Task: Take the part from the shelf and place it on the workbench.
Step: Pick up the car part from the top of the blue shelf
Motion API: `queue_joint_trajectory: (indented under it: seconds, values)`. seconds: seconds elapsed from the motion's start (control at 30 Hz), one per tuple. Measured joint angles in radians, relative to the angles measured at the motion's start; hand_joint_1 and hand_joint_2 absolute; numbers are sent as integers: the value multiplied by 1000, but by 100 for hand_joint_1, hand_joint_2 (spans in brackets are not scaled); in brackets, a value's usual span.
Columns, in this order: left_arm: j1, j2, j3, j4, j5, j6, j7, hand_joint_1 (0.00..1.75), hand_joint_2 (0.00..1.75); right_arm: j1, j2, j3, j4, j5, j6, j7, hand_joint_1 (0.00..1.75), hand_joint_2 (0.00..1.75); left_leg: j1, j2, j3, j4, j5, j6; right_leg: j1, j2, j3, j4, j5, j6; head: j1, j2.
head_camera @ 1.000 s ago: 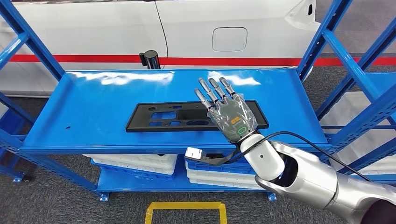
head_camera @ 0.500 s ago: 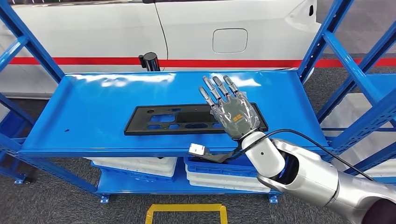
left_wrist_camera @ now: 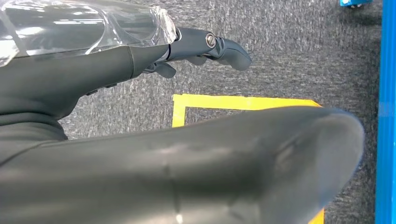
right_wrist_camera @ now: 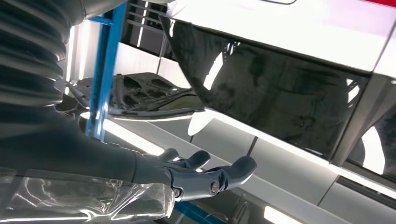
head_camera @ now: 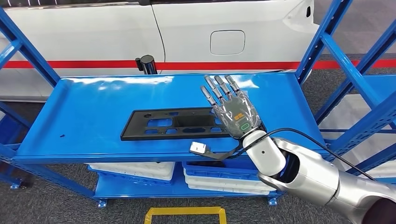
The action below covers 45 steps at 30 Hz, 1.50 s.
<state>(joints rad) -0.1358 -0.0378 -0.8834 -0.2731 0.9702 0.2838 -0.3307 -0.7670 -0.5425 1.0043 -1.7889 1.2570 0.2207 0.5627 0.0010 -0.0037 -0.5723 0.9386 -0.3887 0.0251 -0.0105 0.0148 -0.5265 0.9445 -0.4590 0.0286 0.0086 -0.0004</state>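
Setting: blue steel shelf (head_camera: 93,107) standing before a white car (head_camera: 196,28) with a red stripe, grey carpet below, a yellow floor marking (head_camera: 184,212) at the near edge.
Part: flat black panel (head_camera: 159,123) with cut-outs, lying flat near the middle of the top shelf, its long side running left to right; its right end is hidden under the robot's hand.
Right hand (head_camera: 231,109): reached in from the near right, palm down, fingers (head_camera: 219,88) stretched out and spread, poised over the panel's right end and holding nothing; whether it touches the panel cannot be told. In the right wrist view the fingers (right_wrist_camera: 205,177) are extended with nothing between them.
Left hand (left_wrist_camera: 140,60): hanging low over the carpet, holding nothing, fingers only loosely bent; likely kept clear because the reach is a one-arm job.
Lower shelf: white trays (head_camera: 135,168) stacked beside blue ones.
Stage: judged as the approach, the flat hand suiting a thin part that must be pressed or slid before it can be gripped.
Workbench: not to be seen from this stance.
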Motion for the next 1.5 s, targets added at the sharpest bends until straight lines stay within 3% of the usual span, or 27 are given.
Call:
queue_joint_trajectory:
  seconds: [0.07, 0.13, 0.23, 0.27, 0.3, 0.33, 0.4, 0.47, 0.57, 0.63, 0.67, 0.73, 0.77, 0.8, 0.83, 0.9, 0.97, 1.07, 1.13, 1.17, 1.23, 1.27, 1.3, 1.33, 1.37, 1.43, 1.5]
  values:
    - [0, 0, 0, 0, 0, 0, 0, 0, 0, 0, 0, -1, 0, 0, -1, 0, 0, 175, 0, 0, 6, -6, -2, 8, -2, 0, 4, -2, -5, 10, 0, 0]
    - [-1, 0, 0, 0, -1, 0, 0, 0, 0, -1, 0, -2, 0, 0, -1, 0, 0, 175, 4, 0, 14, -10, -3, 20, -4, -3, -10, 39, -30, 19, 1, 0]
    - [-2, 0, 0, 0, -2, 0, 0, 0, 0, 1, -1, -1, 2, 0, -1, 0, 0, 175, 7, -1, 25, -12, -10, 32, -6, -5, -115, 241, -113, 26, 3, 0]
    - [-1, 0, 0, 0, -3, 0, 1, 0, 0, 3, -1, -1, 3, 0, -1, -1, 0, 175, 7, -1, 27, -11, -13, 33, -6, -5, -151, 295, -124, 27, 3, 0]
    - [-1, 0, 0, 0, -3, 0, 1, 0, 0, 4, -1, 0, 4, 0, -2, -1, 0, 175, 7, -2, 31, -11, -16, 32, -7, -5, -169, 310, -113, 28, 3, 0]
    - [0, -1, 0, 0, -3, 0, 1, 0, 0, 5, -1, 0, 5, 0, -2, -1, 0, 175, 7, -3, 37, -11, -20, 31, -7, -5, -165, 281, -82, 28, 3, 0]
    - [0, -1, 0, 0, -3, 2, 2, 0, 0, 5, -1, -1, 5, 0, -2, 0, 0, 175, 6, -4, 50, -10, -31, 25, -7, -6, -109, 136, 7, 26, 3, 0]
    - [-2, -1, -1, 0, -1, 10, 2, 0, 0, 4, 0, -1, 7, -1, -1, -1, 0, 175, 3, -5, 57, -9, -40, 16, -3, -7, -62, 27, 52, 19, 3, 0]
    - [-4, -2, -1, 0, 3, 23, 6, 0, 0, 3, 0, -1, 9, -19, 3, -1, 0, 175, 3, -5, 57, -12, -46, 2, 1, -6, -55, 4, 51, 3, 2, 0]
    - [-4, -2, -1, 0, 3, 29, 5, 0, 0, 2, 2, -3, 9, -42, 12, -1, 0, 175, 6, -4, 43, 22, -70, -9, -2, -7, -51, 0, 51, -8, 1, 0]
    - [-4, -2, -1, 0, 3, 31, 5, 0, 0, 1, 4, -3, 10, -53, 18, -1, 0, 175, 8, -3, 19, 72, -97, -15, -5, -8, -48, -2, 51, -12, 0, 0]
    - [-3, -2, -1, 0, 3, 33, 4, 0, 0, 1, 7, -2, 10, -74, 32, -1, 0, 175, 10, -2, -56, 224, -161, -24, -5, -9, -47, -2, 49, -16, -1, 0]
    - [-2, -2, -1, 0, 4, 33, 4, 0, 0, 2, 8, -1, 11, -83, 39, -1, 0, 175, 11, -2, -90, 286, -179, -27, -5, -9, -47, -2, 49, -16, -1, 0]
    - [-1, -2, -1, 0, 4, 33, 4, 0, 0, 2, 10, 0, 12, -92, 47, -1, 0, 175, 12, -2, -108, 311, -177, -28, -5, -9, -46, -2, 48, -16, -1, 0]
    - [-1, -2, -1, 0, 4, 33, 4, 0, 0, 1, 12, 0, 12, -105, 57, -1, 0, 175, 12, -2, -105, 292, -155, -28, -6, -9, -44, -2, 47, -16, -1, 0]
    - [-2, -2, -1, 0, 4, 33, 3, 0, 0, -1, 15, 1, 13, -138, 78, 1, 0, 175, 13, -2, -44, 150, -79, -25, -6, -8, -39, -2, 44, -12, -1, 0]
    - [-3, -2, -1, 0, 5, 32, 2, 0, 0, -8, 18, 2, 14, -175, 94, 4, 0, 175, 9, -3, 13, 25, -31, -17, -2, -6, -37, -1, 41, -5, 0, 0]
    - [-3, -2, -1, 0, 6, 31, 2, 0, 0, -16, 20, 7, 15, -203, 103, 11, 0, 175, 3, -3, 24, -4, -21, 3, 0, -4, -37, -3, 40, 11, 2, 0]
    - [-3, -2, -1, 0, 7, 31, 1, 0, 0, -19, 21, 9, 15, -222, 107, 17, 0, 175, 5, -4, 26, -9, -16, 17, -4, -6, -47, 22, 21, 21, 2, 0]
    - [-3, -2, 0, 0, 7, 31, 0, 0, 0, -22, 22, 10, 16, -237, 111, 20, 0, 175, 6, -3, 28, -11, -14, 22, -4, -7, -64, 63, -4, 24, 3, 0]
    - [-3, -2, 0, 0, 7, 29, -1, 0, 0, -26, 22, 16, 18, -268, 120, 29, 0, 175, 7, -3, 29, -12, -14, 28, -5, -8, -130, 205, -74, 28, 4, 0]
    - [-3, -3, -1, 0, 7, 28, -3, 0, 0, -27, 22, 21, 21, -281, 122, 33, 0, 175, 6, -3, 29, -11, -15, 29, -5, -8, -164, 273, -99, 29, 4, 0]
    - [-2, -3, -1, 0, 7, 27, -4, 0, 0, -26, 22, 27, 23, -291, 124, 36, 0, 175, 6, -3, 30, -11, -16, 30, -5, -8, -187, 313, -105, 29, 4, 0]
    - [-2, -3, -1, 0, 7, 27, -4, 0, 0, -26, 22, 32, 26, -297, 124, 37, 0, 175, 6, -4, 31, -11, -17, 30, -5, -8, -190, 314, -92, 29, 4, 0]
    - [-2, -3, -1, 0, 7, 27, -5, 0, 0, -25, 22, 36, 29, -301, 122, 37, 0, 175, 6, -5, 34, -11, -20, 29, -6, -8, -170, 267, -59, 28, 4, 0]
    - [-2, -3, 0, 0, 6, 27, -5, 0, 0, -25, 22, 42, 35, -304, 117, 37, 0, 175, 4, -7, 41, -9, -26, 23, -5, -9, -96, 113, 13, 25, 4, 0]
    - [-3, -3, 0, 0, 5, 26, -5, 0, 0, -23, 24, 47, 41, -305, 112, 37, 0, 175, 0, -8, 42, -7, -32, 15, -2, -9, -52, 18, 43, 18, 4, 0]
